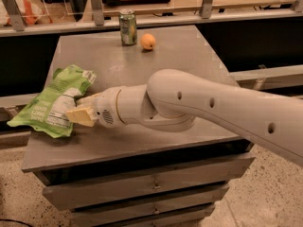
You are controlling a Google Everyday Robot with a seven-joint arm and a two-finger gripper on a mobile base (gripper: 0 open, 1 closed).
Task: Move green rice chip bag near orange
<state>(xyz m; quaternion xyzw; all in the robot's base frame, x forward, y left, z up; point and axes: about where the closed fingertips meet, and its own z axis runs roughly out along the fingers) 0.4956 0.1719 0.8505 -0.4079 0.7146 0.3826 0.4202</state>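
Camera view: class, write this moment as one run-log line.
end effector: at green rice chip bag, near corner of table | orange: far edge, beside can | status: bag far from orange

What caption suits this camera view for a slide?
Robot's gripper at the green rice chip bag on the table edge; the orange sits far back beside a can.

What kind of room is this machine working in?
Probably an office kitchen or lab: a grey drawer cabinet, railing behind, speckled floor. The gripper is at the green rice chip bag.

White arm (pixel 189 98), dark holes (pixel 211 102), cream end effector (pixel 81 108) at its tip
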